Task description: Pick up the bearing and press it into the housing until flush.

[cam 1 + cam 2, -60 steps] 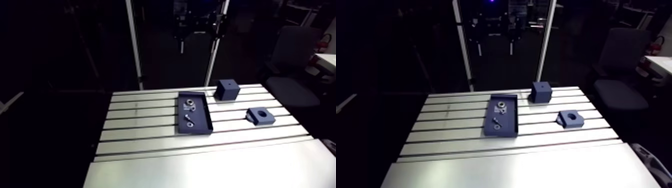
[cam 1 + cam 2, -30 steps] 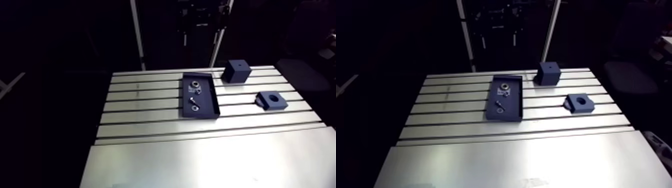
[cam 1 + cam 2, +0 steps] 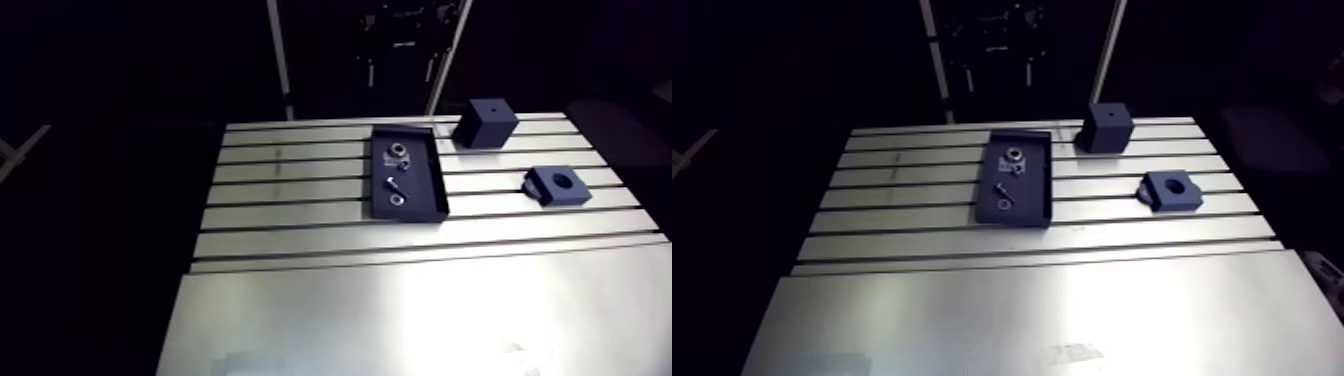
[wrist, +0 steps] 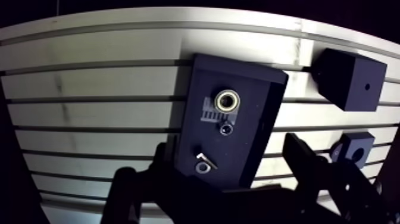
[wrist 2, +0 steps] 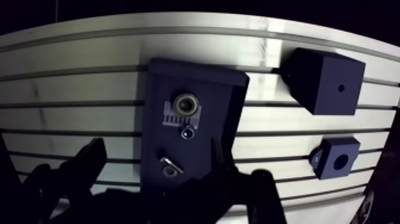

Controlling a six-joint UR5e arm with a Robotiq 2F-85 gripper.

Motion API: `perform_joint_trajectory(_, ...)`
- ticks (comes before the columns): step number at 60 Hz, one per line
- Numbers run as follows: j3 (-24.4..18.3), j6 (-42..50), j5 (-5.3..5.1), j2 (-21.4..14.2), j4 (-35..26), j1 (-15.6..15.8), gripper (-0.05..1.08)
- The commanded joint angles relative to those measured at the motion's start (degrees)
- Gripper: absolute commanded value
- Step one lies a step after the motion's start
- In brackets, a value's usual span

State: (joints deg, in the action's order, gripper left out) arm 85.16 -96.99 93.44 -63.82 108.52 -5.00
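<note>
Bearing [image 3: 398, 152], a bright metal ring, lies flat inside the dark blue tray [image 3: 424, 190], in the tray's far half as the arm view shows it. In the tray's near half lie a small bolt [image 3: 391, 182] and, nearer still, a small washer [image 3: 396, 199]. The tray sits lengthwise across the slots of the aluminium table [image 3: 300, 215]. Off the tray's far right corner, just apart from it, stands a dark cube [image 3: 485, 122] with a small hole in its top face. The housing [image 3: 558, 186], a low dark block with a round bore facing up, lies to the right of the tray, level with its near half and well apart from it. Bearing and housing lie apart.

In the wrist view the gripper [image 4: 226, 143] hangs above the end of the tray that holds the bolt and washer. Its two dark fingers [image 4: 162, 170] are spread wide, one toward each long side of the tray, and grasp nothing: the jaws are released. The bearing shows ahead of the gripper, in the tray's farther half, resting by a small white printed mark [image 4: 208, 112] on the tray floor. In the tray's middle, between bearing and washer, lies a small dark ring [image 4: 226, 128]. The cube stands off the tray's far corner and the housing off its long side, past one finger. Neither touches the tray.
</note>
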Motion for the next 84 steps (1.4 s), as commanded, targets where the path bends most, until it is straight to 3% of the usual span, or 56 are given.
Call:
perform_joint_trajectory(1,0.4,-0.6,-0.22,1.3,1.8,-0.5,0.22)
perform_joint_trajectory(16,1.9,-1.2,-0.32,1.4,2.1,-1.1,0.27)
perform_joint_trajectory(30,4.5,-2.3,-0.42,1.6,6.4,-1.8,0.34)
perform_joint_trajectory(71,7.7,-2.3,-0.5,3.8,10.7,-2.0,0.37)
perform_joint_trajectory(84,7.9,-2.3,-1.29,4.8,12.4,-2.1,0.37)
